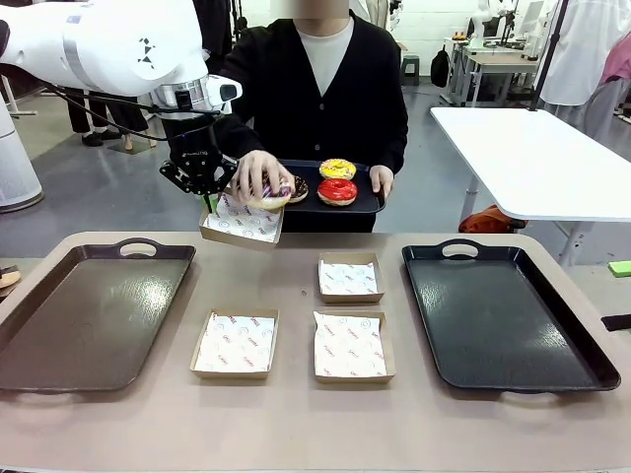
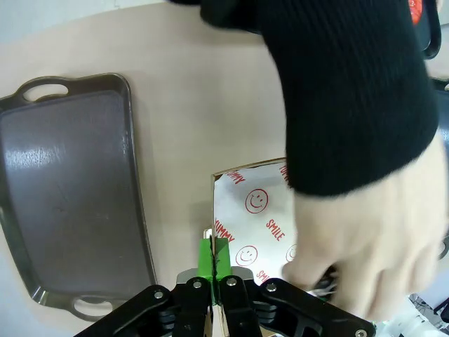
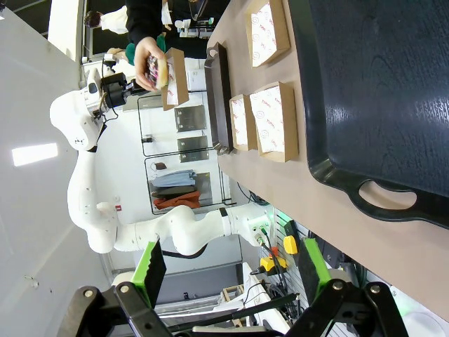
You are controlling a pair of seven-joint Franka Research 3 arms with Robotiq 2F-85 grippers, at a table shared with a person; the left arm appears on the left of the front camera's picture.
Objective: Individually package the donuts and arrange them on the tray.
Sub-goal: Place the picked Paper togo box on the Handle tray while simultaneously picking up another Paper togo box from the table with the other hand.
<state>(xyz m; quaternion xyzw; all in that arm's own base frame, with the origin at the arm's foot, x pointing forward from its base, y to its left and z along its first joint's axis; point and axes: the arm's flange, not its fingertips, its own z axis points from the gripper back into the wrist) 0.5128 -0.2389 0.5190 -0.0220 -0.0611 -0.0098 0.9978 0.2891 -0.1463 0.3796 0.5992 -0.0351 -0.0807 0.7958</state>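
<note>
Beige table (image 1: 296, 424) is carrying 3 empty boxes (image 1: 235, 345), 2 bare trays (image 1: 138, 246). My left claw (image 1: 210, 204) is pinching a 4th box (image 1: 242, 225) as a hand (image 1: 258, 172) is lowering 1 donut (image 1: 273, 197) in; 3 donuts (image 1: 337, 182) waiting. Right claw (image 3: 231, 253) gaping.

The person's hand (image 1: 258, 172) covers most of the drizzled donut (image 1: 275, 193) and part of the dark donut (image 1: 300, 187).

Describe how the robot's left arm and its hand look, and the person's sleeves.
The left arm is glossy white with rounded joints, a small black marking and a silver ring at the wrist. Its hand is black, with green pads on the fingers. The person's sleeves are black.
</note>
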